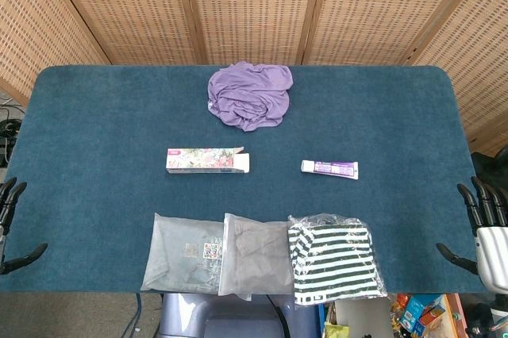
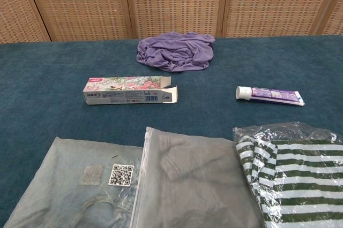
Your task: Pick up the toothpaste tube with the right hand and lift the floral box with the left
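The toothpaste tube (image 1: 329, 168) (image 2: 269, 95), white and purple with a white cap on its left end, lies flat right of the table's middle. The floral box (image 1: 207, 160) (image 2: 129, 90), long and narrow with an open flap at its right end, lies flat left of the middle. My left hand (image 1: 11, 227) hangs off the table's left edge with its fingers spread, holding nothing. My right hand (image 1: 482, 231) sits at the right edge, fingers apart and empty. Both hands are far from the objects and absent from the chest view.
A crumpled purple cloth (image 1: 250, 95) (image 2: 175, 50) lies at the back centre. Three bagged garments line the front edge: a grey one (image 1: 184, 252), a darker grey one (image 1: 255, 256) and a striped one (image 1: 333, 261). A wicker screen stands behind the blue table (image 1: 95, 132).
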`<act>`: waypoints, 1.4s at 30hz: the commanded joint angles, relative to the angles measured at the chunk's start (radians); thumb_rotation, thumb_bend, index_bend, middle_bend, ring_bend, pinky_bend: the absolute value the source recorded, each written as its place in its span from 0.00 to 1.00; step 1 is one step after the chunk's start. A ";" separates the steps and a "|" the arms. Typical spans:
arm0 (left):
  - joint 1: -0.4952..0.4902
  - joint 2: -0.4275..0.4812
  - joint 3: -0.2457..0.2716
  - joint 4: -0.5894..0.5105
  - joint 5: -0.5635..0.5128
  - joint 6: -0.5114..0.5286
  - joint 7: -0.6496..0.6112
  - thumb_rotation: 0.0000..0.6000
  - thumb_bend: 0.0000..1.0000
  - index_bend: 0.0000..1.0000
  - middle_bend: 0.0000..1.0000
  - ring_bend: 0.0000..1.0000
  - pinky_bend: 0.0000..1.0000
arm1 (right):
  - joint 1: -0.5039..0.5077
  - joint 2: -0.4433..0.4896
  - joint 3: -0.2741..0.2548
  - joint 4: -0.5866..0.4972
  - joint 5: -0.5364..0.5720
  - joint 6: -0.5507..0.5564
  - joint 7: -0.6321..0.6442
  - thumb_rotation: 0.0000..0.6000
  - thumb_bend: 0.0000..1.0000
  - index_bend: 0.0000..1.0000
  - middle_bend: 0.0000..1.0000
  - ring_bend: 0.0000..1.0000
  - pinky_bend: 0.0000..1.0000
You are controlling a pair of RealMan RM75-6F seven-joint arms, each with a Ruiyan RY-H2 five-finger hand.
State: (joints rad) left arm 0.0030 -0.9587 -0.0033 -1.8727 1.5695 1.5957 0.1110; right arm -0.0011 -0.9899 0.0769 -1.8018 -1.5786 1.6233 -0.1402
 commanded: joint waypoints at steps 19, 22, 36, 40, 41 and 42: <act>-0.025 -0.052 -0.051 0.032 -0.063 -0.017 0.041 1.00 0.18 0.00 0.00 0.00 0.00 | 0.383 -0.033 0.171 0.066 0.211 -0.505 0.077 1.00 0.00 0.03 0.08 0.00 0.00; -0.041 -0.059 -0.067 0.041 -0.107 -0.047 0.047 1.00 0.18 0.00 0.00 0.00 0.00 | 0.471 -0.099 0.199 0.101 0.302 -0.591 -0.023 1.00 0.00 0.07 0.12 0.04 0.06; -0.089 -0.076 -0.110 0.065 -0.234 -0.132 0.069 1.00 0.18 0.00 0.00 0.00 0.00 | 0.744 -0.439 0.216 0.294 0.754 -0.708 -0.369 1.00 0.25 0.28 0.33 0.25 0.28; -0.099 -0.081 -0.115 0.073 -0.254 -0.147 0.078 1.00 0.18 0.00 0.00 0.00 0.00 | 0.767 -0.529 0.202 0.368 0.807 -0.659 -0.420 1.00 0.33 0.30 0.34 0.27 0.28; -0.100 -0.083 -0.116 0.074 -0.256 -0.149 0.081 1.00 0.18 0.00 0.00 0.00 0.00 | 0.771 -0.544 0.202 0.382 0.819 -0.656 -0.424 1.00 0.34 0.30 0.35 0.27 0.28; -0.102 -0.085 -0.116 0.077 -0.260 -0.152 0.083 1.00 0.18 0.00 0.00 0.00 0.00 | 0.777 -0.564 0.200 0.401 0.833 -0.653 -0.430 1.00 0.34 0.31 0.35 0.27 0.29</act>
State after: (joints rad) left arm -0.0973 -1.0415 -0.1187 -1.7978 1.3117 1.4461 0.1925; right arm 0.7562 -1.5084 0.2836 -1.4377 -0.7838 0.9519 -0.5466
